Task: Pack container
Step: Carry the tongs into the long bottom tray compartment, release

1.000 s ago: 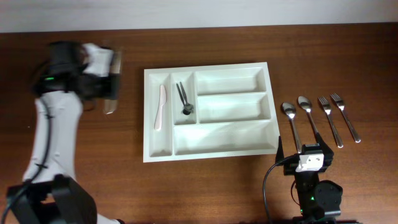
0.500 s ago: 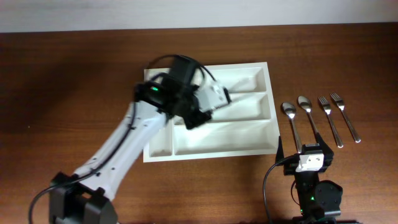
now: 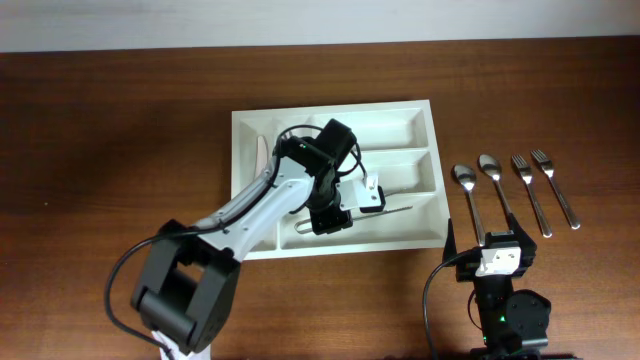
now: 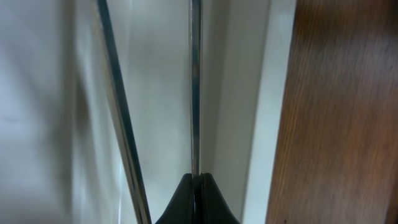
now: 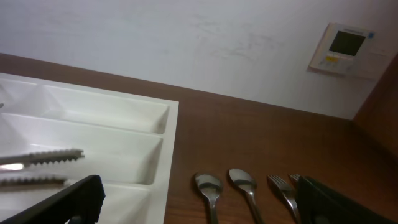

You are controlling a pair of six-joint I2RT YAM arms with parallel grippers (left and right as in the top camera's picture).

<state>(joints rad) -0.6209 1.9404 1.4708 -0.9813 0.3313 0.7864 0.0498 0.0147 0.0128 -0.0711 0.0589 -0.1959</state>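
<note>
The white container (image 3: 335,108) lies mid-table in the overhead view. My left gripper (image 3: 346,215) reaches into its long bottom compartment, shut on thin metal tongs (image 3: 392,210) that point right. In the left wrist view the jaws (image 4: 196,180) pinch one arm of the tongs (image 4: 195,93) over the white tray floor (image 4: 273,93). The second thin metal arm (image 4: 118,106) runs beside it. In the right wrist view the tongs' two serrated tips (image 5: 43,155) show in the tray (image 5: 171,137). My right gripper (image 3: 487,255) is open and empty at the front edge.
Two spoons (image 3: 466,195) (image 3: 495,185) and two forks (image 3: 528,190) (image 3: 558,190) lie on the wood right of the tray; the spoons (image 5: 208,186) also show in the right wrist view. A white knife (image 3: 260,150) lies in the leftmost narrow compartment. My left arm covers the second narrow one.
My left arm has swung from left of the tray across it, and its gripper with the tongs is now down in the bottom long compartment. The right arm has not moved.
</note>
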